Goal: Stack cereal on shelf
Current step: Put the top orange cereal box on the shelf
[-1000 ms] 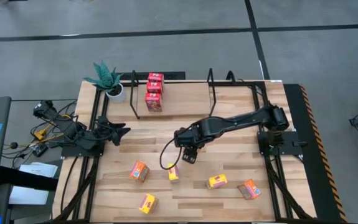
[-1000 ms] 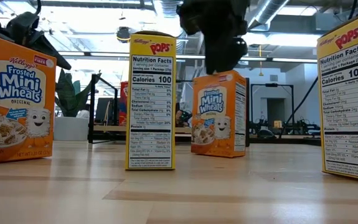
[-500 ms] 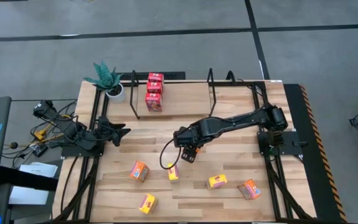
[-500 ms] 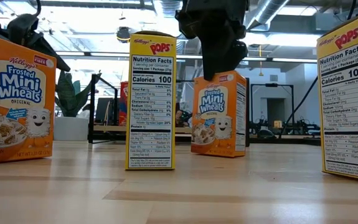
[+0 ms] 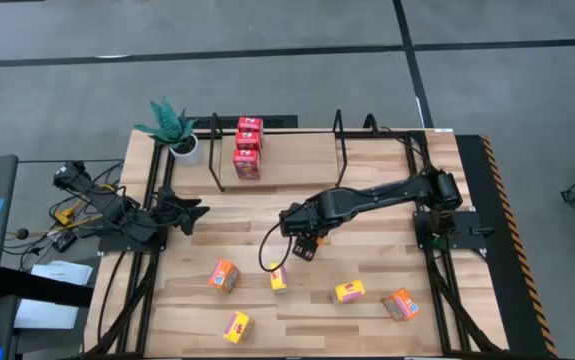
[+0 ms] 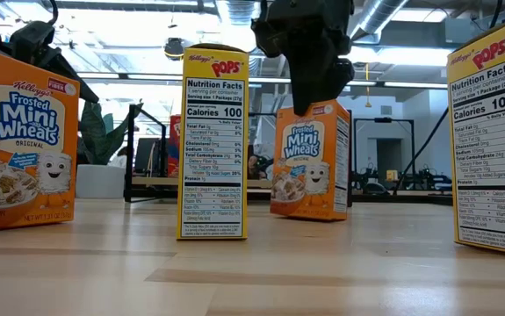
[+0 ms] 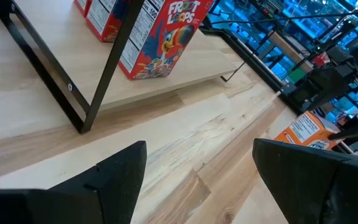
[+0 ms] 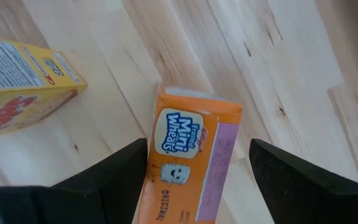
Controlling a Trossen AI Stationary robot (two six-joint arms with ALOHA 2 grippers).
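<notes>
Right gripper [image 5: 305,247]: above table [image 5: 367,325] centre, fingers spread wide astride one orange Frosted Mini-Wheats box [image 8: 191,155]; contact with it cannot be told.

Left gripper [image 5: 192,212]: at the left edge, fingers wide apart, nothing between them.

Cereal, nine boxes:
- red Froot Loops boxes [image 5: 248,143]: three, upright in a row on the shelf [image 5: 297,160], at its left end.
- Orange Mini-Wheats: three, one under the right gripper, two [image 5: 225,275] on the table's near half.
- yellow Pops boxes [image 5: 278,280]: three, scattered on the near half, apart.

Potted plant [image 5: 172,125]: one, just beside the shelf.
</notes>
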